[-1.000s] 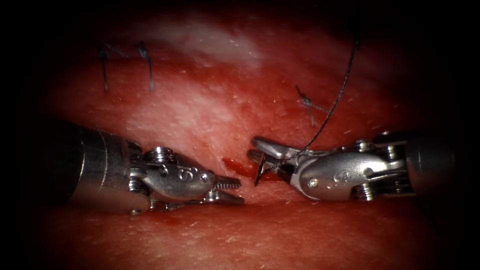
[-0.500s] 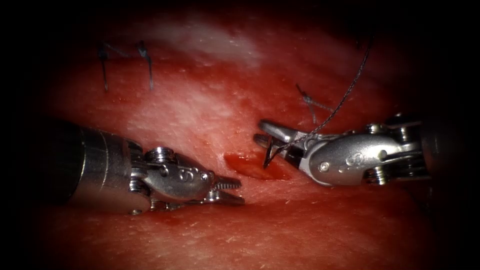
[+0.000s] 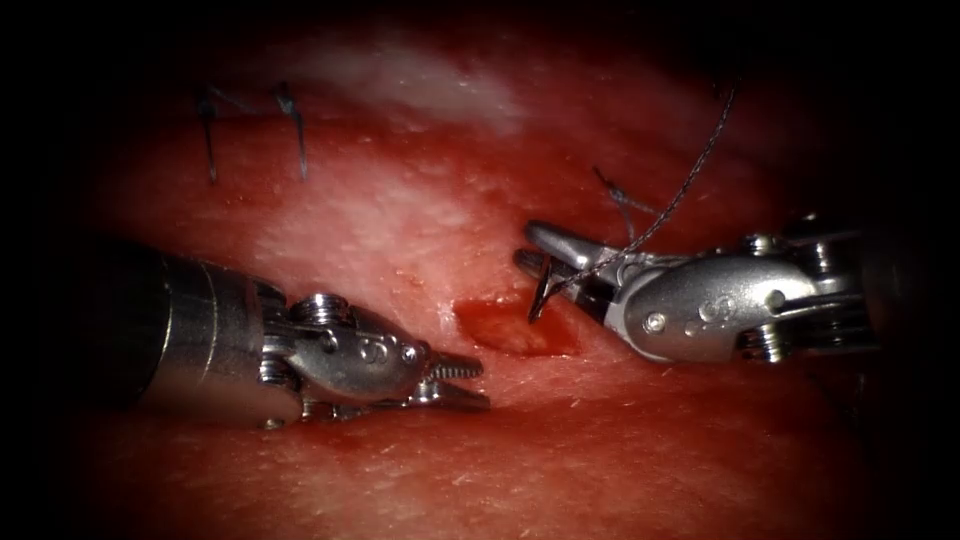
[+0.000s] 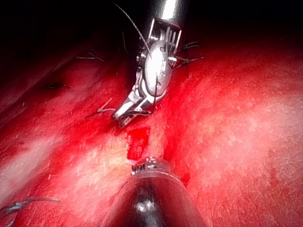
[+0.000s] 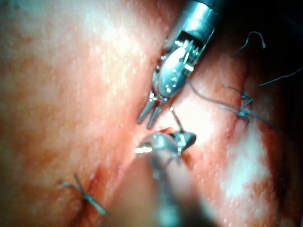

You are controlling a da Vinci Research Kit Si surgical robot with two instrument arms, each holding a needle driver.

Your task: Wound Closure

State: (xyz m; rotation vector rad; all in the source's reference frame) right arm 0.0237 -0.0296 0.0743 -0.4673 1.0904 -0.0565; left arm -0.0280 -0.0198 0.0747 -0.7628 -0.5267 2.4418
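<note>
The right tool (image 3: 545,262) grips the needle (image 3: 540,296) (thread (image 3: 690,180) trailing far-right) just right of the cut (image 3: 515,325), above the tissue (image 3: 400,220). The left tool (image 3: 465,382), jaws slightly parted, holds nothing, left of the cut.

Reddish flesh shows in the cut in the pink, white-mottled tissue (image 3: 400,220). Beside the cut, the silver right tool (image 3: 545,272) holds a dark needle (image 3: 540,297) and grey thread (image 3: 690,175).
</note>
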